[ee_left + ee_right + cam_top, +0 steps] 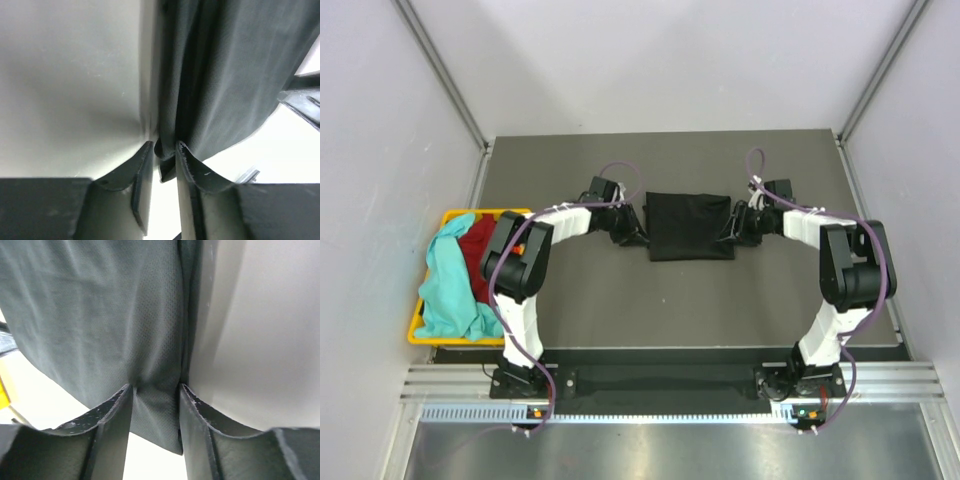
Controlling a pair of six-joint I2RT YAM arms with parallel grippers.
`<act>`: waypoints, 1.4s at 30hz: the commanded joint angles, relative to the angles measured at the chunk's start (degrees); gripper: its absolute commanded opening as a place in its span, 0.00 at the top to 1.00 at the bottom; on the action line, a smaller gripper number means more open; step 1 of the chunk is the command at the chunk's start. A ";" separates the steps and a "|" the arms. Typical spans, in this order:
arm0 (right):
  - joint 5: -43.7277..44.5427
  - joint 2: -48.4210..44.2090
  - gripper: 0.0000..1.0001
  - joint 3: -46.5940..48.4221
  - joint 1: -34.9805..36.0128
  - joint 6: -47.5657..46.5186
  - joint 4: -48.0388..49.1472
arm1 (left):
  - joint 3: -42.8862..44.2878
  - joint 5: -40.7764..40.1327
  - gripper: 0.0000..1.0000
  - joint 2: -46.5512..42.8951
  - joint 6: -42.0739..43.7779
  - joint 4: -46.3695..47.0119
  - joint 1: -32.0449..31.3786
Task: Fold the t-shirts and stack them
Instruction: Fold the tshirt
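Black t-shirt [691, 224], soft and limp, on counter [620, 300]; left fingers [142, 170] and right fingers [120, 412] are parted at its opposite side edges, not holding the cloth.

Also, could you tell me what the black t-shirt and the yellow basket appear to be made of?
The black t-shirt looks like thin, matte knit fabric: the right wrist view shows a fine dotted texture and soft creases. The yellow basket looks like rigid, smooth plastic, judging by its straight, evenly coloured rim, though it is too small to be sure.
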 commanded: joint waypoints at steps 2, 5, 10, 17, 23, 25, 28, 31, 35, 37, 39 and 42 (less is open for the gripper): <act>6.05 -2.94 0.57 5.50 -0.13 -2.62 -6.68 | 9.24 -11.83 0.68 -3.28 6.36 -17.39 0.14; 8.16 -3.12 0.57 7.71 -0.22 -3.06 -8.80 | 12.58 -16.51 0.66 -3.46 8.48 -19.87 0.05; 9.48 -2.77 0.59 12.28 -0.13 -3.23 -10.48 | 17.24 -11.69 0.68 -1.70 9.27 -15.15 0.05; 7.64 2.06 0.78 18.16 -0.13 -3.06 -8.64 | 21.72 -1.58 0.73 5.76 8.05 -2.49 0.05; 5.62 6.37 0.82 23.26 0.04 -3.41 -7.93 | 27.96 2.38 0.76 13.76 7.69 3.24 0.14; 5.44 7.51 0.82 24.67 0.13 -3.41 -8.02 | 31.47 1.60 0.76 16.83 8.13 1.93 0.22; 5.53 10.15 0.82 27.57 0.13 -3.50 -8.28 | 34.21 0.54 0.77 19.47 8.30 1.83 0.84; 6.66 12.96 0.82 30.30 0.04 -3.94 -8.37 | 34.83 -0.69 0.77 20.62 8.65 2.01 1.37; 7.72 17.96 0.82 34.86 0.04 -4.20 -8.11 | 34.83 -3.76 0.77 21.42 10.14 1.75 1.54; 8.42 19.64 0.81 36.27 -0.04 -4.11 -8.11 | 34.56 -4.65 0.77 21.59 10.67 1.31 1.54; 9.04 21.57 0.81 37.51 -0.04 -4.29 -7.41 | 34.30 -5.79 0.77 21.68 11.29 1.31 1.63; 9.48 23.34 0.81 39.17 -0.13 -4.73 -6.44 | 34.47 -6.32 0.77 21.94 11.64 1.04 1.63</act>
